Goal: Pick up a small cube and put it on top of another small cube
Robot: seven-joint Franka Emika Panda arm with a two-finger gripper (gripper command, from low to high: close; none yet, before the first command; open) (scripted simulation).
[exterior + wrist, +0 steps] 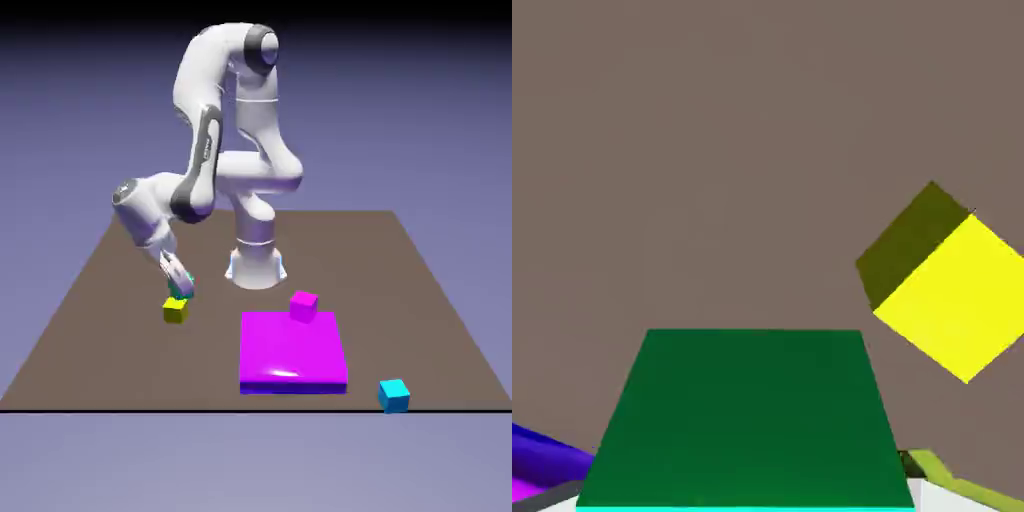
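Gripper (181, 288) clasped the teal-green cube (752, 415), apparently hanging just above the yellow cube (176, 311) on the table (420, 290), though contact stayed unclear.

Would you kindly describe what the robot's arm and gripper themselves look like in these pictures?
The arm is glossy white, built of thick rounded links with dark grey bands at the joints and a grey cap on the top joint. It rises from a white cylindrical base. No cables show, but there is small light lettering on a dark strip of the arm. The gripper looks small and pale from the exterior view; its fingertips cannot be made out clearly in the hand view.
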